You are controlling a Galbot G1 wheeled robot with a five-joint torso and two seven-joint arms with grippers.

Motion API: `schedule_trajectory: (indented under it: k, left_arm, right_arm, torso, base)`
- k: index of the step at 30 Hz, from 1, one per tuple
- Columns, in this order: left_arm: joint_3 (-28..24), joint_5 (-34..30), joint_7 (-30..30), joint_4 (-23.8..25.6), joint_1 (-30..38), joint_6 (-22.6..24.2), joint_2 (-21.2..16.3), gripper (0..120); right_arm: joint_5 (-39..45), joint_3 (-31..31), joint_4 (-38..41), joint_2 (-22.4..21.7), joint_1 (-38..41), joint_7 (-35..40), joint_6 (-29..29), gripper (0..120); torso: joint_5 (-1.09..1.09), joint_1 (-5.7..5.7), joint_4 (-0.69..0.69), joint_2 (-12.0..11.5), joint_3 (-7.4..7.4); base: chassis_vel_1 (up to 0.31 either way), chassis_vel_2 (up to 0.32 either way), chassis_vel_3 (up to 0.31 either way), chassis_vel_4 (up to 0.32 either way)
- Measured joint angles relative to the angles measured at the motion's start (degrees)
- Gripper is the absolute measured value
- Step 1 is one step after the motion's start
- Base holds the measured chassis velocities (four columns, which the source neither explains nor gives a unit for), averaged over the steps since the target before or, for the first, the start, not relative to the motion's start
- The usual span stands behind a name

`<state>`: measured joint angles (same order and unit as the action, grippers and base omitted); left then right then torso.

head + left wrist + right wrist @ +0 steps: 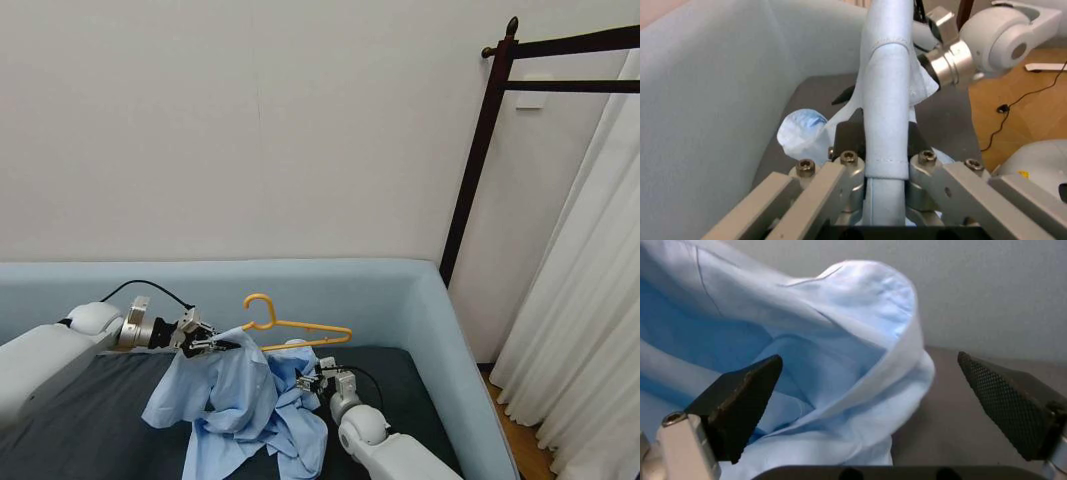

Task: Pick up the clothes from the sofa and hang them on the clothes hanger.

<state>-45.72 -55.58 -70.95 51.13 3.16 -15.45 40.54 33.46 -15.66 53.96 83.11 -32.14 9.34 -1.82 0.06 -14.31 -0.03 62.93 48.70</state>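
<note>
Our left end effector (217, 345) pinches the shirt (240, 395) onto the hanger (300, 326), likely to lift both together; our right end effector (870, 405) is spread beside it

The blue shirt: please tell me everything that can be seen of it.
The shirt is light blue, thin woven cloth, crumpled and partly lifted off the sofa's dark seat. The left gripper has its jaws shut on a stitched fold; the right gripper, jaws open, faces its other side. An orange hanger rises behind it.
</note>
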Motion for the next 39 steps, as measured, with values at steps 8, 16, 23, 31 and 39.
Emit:
schedule_trajectory:
  k: [8,16,23,31,39]
  left_arm:
    - [-0.8,-0.3,0.4,1.0,0.6,0.2,-0.2,5]
    - [-0.7,-0.3,0.4,1.4,0.5,0.2,-0.4,5]
    - [-0.5,-0.2,0.4,1.1,0.0,0.2,-0.3,5]
    - [-0.5,0.0,0.5,0.8,0.1,0.2,0.8,5]
    - [-0.5,-0.2,0.4,2.0,0.1,0.5,0.3,5]
  right_arm:
    - [-4.2,2.4,-6.9,3.0,1.0,-0.4,1.9,100]
    - [-5.0,3.4,-8.6,3.8,1.5,-0.2,2.6,83]
    - [-5.6,2.2,-6.5,2.6,0.8,0.1,2.8,56]
    - [-6.8,1.0,-5.6,2.0,0.3,0.1,3.1,29]
    - [-5.7,1.8,-8.1,2.9,0.8,0.0,2.5,0]
  torso:
    - [-0.01,0.0,0.02,0.0,0.0]
    - [0.0,0.0,0.01,0.0,0.0]
    - [0.0,0.0,0.02,0.0,0.0]
    - [0.0,0.0,0.01,0.0,0.0]
    - [0.0,0.0,0.01,0.0,0.0]
  base:
    - [0.0,0.0,0.0,0.0]
    - [0.0,0.0,0.0,0.0]
    - [0.0,0.0,0.0,0.0]
    - [0.0,0.0,0.0,0.0]
    - [0.0,0.0,0.0,0.0]
